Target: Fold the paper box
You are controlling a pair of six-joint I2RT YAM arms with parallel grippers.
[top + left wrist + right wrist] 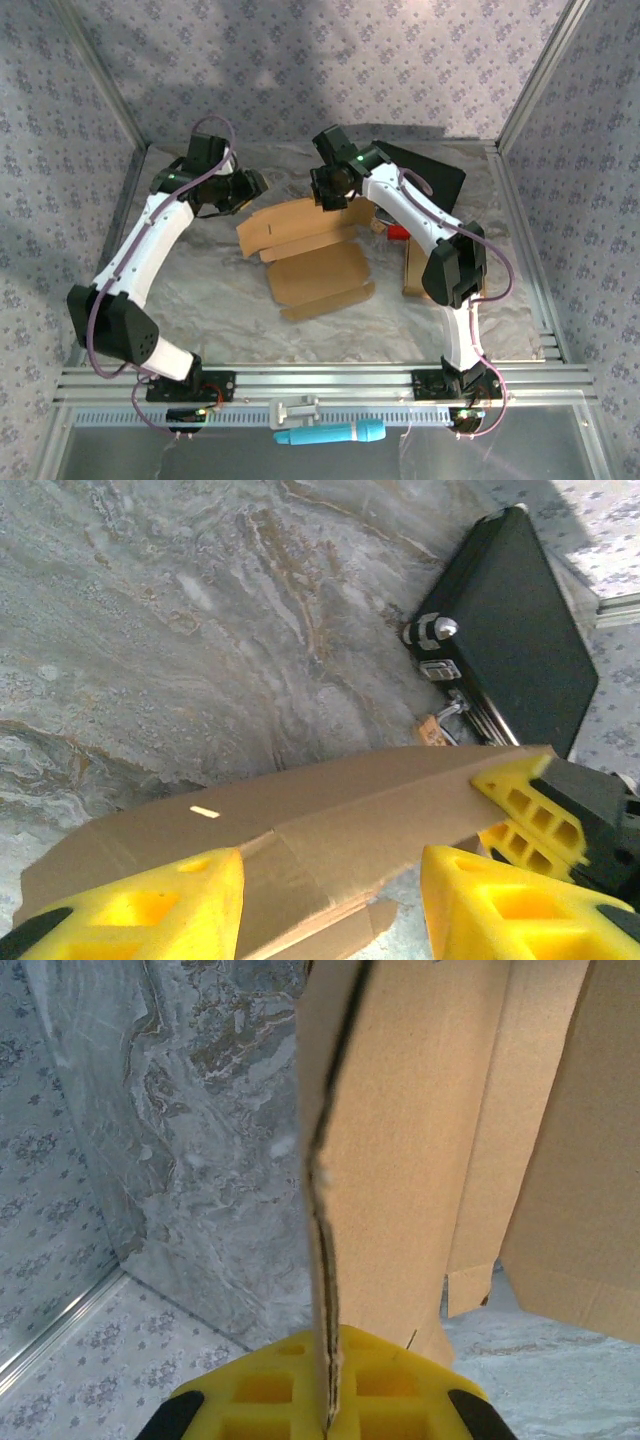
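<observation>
**Right jaws clamped on a flap, left jaws apart short of the cardboard**

From my station I see the brown corrugated cardboard box blank (310, 255) lying partly unfolded on the grey marbled table surface (200, 290), between the two wrists. My right gripper (325, 1400) is closed on a raised flap. On its wrist camera the flap's raw edge runs straight down into the seam between the yellow fingers (395, 1385), and the rest of the blank spreads away to the right of those jaws.

My left gripper (330, 910) has its jaws standing apart, with a cardboard panel beyond the fingertips, not between them. The pads do not press on the board. On the left wrist camera the right gripper (520, 815) pinches the far end of this same panel, just beyond my left jaws. Further past them, a flat black case (520, 610) lies on the table, apart from the box.
</observation>
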